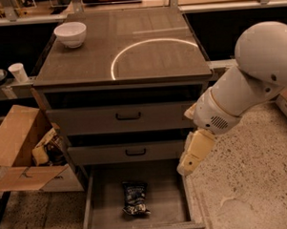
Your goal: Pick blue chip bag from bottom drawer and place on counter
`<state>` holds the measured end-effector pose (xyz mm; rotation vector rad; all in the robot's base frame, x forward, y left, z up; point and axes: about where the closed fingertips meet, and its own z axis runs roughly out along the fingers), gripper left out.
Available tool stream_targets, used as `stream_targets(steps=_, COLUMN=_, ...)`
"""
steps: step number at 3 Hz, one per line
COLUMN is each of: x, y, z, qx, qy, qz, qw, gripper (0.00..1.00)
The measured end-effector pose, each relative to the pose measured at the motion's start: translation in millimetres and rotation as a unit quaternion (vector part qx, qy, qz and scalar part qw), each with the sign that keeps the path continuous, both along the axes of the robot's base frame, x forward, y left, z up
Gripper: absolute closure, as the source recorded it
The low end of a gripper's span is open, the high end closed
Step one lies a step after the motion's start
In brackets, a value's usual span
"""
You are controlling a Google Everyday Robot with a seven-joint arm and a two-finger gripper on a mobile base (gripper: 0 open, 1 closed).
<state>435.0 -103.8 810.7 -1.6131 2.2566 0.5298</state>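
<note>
The blue chip bag (135, 198) lies flat on the floor of the open bottom drawer (104, 194), near its middle. The counter (83, 57) above bears a thin white circle outline. My gripper (189, 162) hangs from the white arm at the right, over the drawer's right edge, above and to the right of the bag and apart from it. It holds nothing that shows.
A white bowl (71, 33) stands on the counter's back left corner. Two upper drawers with black handles (128, 116) are partly pulled out. An open cardboard box (21, 145) with clutter stands on the floor at the left. A white cup (18, 72) stands on a shelf at the left.
</note>
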Motion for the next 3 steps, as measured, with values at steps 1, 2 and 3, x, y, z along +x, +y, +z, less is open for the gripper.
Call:
stream_targets(steps=1, x=0, y=0, z=0, qx=0.0, qy=0.0, qz=0.0, qw=1.0, gripper=0.0)
stream_targets(steps=2, x=0, y=-2, z=-45, qx=-0.006, qy=0.019, qz=0.002, qw=0.9998, gripper=0.0)
stream_targets(steps=3, x=-6, y=-5, z=-132, qx=-0.006, qy=0.042, qz=0.01, qw=0.9991, gripper=0.0)
